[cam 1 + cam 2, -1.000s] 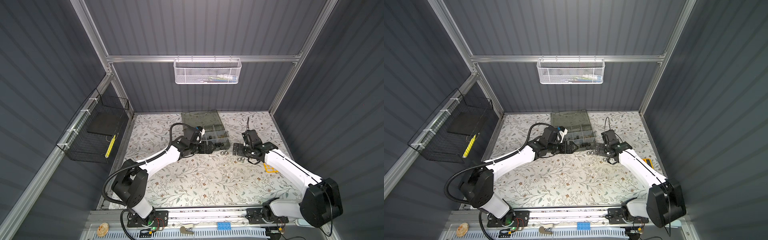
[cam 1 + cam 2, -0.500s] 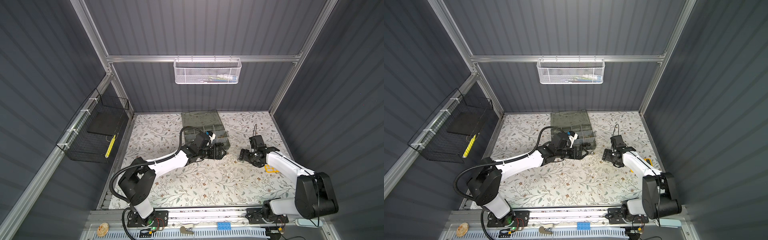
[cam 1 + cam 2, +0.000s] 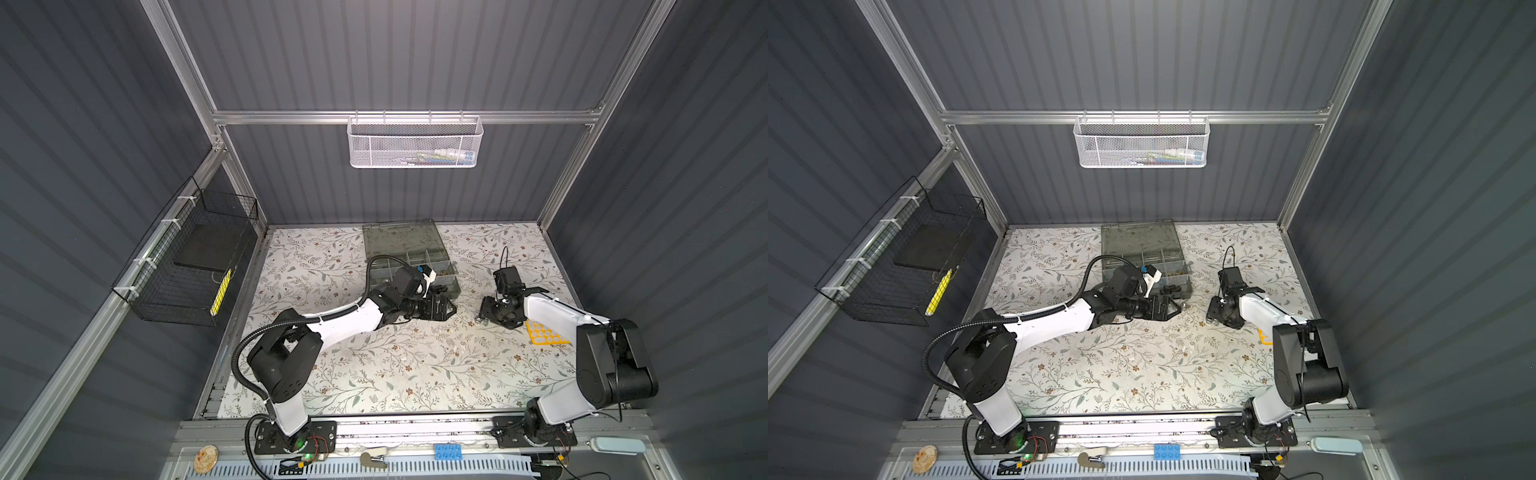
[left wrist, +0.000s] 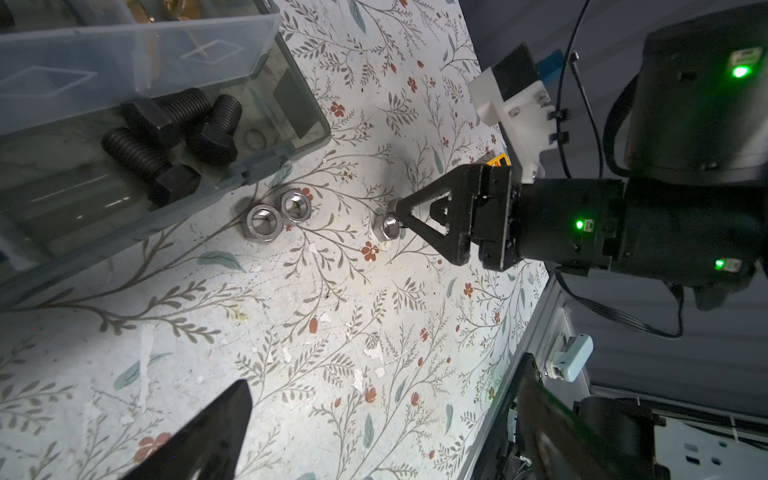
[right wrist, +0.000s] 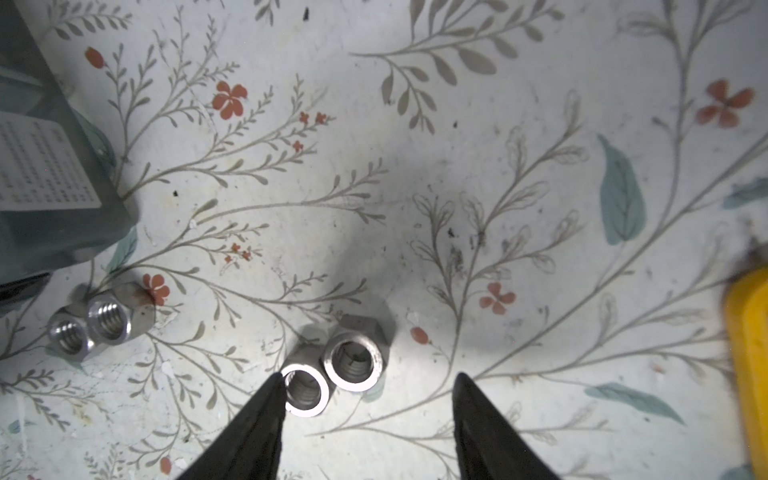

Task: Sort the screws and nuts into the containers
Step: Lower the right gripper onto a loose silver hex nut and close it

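Note:
Two silver nuts point(image 5: 305, 390) point(image 5: 353, 361) lie touching each other on the flowered mat, between the fingers of my right gripper point(image 5: 370, 384). It is open, and one fingertip point(image 5: 276, 386) touches the nearer nut. Two more silver nuts point(image 4: 262, 222) point(image 4: 296, 205) lie side by side just outside the organiser case point(image 3: 411, 257). One of its containers point(image 4: 286, 137) holds three black bolts point(image 4: 166, 137). My left gripper point(image 4: 374, 424) hangs wide open over bare mat, close to the case's front corner point(image 3: 446, 309). In both top views the two grippers face each other.
A yellow grid piece point(image 3: 544, 332) lies on the mat beside the right arm. A white mesh basket point(image 3: 415, 143) hangs on the back wall and a black wire basket point(image 3: 187, 266) on the left wall. The case's lid point(image 3: 399, 237) lies open toward the back.
My left gripper has moved from the case's front toward the right and nearer the loose nuts. The right gripper has come down over two nuts and its jaws have narrowed.

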{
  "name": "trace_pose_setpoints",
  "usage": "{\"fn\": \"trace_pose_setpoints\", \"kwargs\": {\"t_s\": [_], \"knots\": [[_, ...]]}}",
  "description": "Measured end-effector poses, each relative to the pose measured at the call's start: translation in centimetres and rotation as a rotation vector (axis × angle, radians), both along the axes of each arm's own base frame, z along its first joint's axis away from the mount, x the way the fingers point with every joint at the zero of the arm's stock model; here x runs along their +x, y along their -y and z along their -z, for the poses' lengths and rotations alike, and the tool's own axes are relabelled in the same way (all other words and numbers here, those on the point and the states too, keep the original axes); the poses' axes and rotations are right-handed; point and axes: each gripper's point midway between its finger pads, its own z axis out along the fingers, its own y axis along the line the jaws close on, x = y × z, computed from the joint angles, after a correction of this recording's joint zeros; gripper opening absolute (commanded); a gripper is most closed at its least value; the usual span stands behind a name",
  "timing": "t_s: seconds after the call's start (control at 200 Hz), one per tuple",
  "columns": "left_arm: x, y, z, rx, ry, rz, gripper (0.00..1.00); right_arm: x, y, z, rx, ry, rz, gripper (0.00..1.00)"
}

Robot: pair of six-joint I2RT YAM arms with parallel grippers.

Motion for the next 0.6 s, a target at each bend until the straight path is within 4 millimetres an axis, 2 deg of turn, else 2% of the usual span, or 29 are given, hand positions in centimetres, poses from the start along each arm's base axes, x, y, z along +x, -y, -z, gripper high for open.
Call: {"fn": "trace_pose_setpoints", "kwargs": {"t_s": [0.32,0.49,0.6], "knots": [[0.1,0.7,-0.7,-0.016,0.008,0.029,1.0,0.2,0.2,0.9,-0.006,-0.024,0.017,0.52],[-0.1,0.8,-0.5,-0.014,-0.001,0.041,1.0,0.2,0.2,1.3,-0.011,-0.039,0.023,0.43],[-0.2,0.9,-0.3,-0.013,-0.009,0.048,1.0,0.3,0.5,1.6,-0.027,-0.047,0.029,0.42]]}}
